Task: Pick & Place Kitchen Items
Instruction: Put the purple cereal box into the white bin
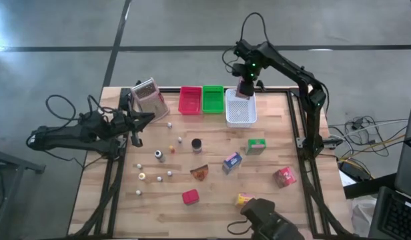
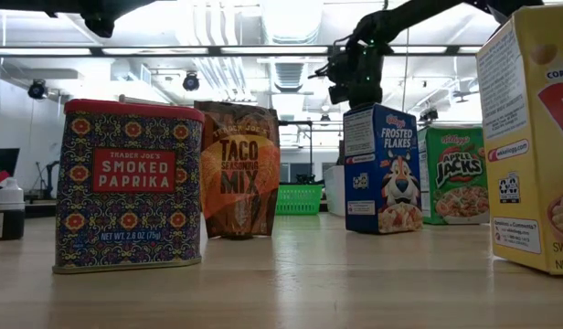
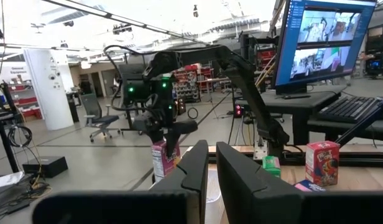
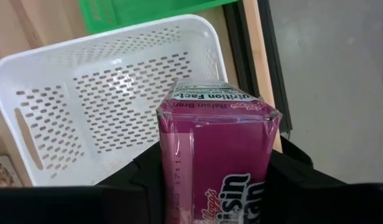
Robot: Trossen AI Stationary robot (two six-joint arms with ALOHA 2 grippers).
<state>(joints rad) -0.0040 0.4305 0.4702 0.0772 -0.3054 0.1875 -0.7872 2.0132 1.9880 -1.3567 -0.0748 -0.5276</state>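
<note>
Wooden table (image 1: 212,200) under you: placing step at the white tray (image 1: 241,113).
Your pink Raisin Bran box (image 4: 216,162) hangs above that tray, pinched by the right gripper (image 1: 244,88); next, lower and release inside. Left gripper (image 1: 140,120), pressed together, waits well left of it.

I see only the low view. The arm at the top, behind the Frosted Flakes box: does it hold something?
Observer: Yes. The right claw is shut on a pink Raisin Bran box.
Operator: What is under the box?
Observer: The white tray. The box hangs above it, not yet inside.
Operator: And where is the other arm?
Observer: The left claw waits near the table's left edge and holds nothing.
</note>
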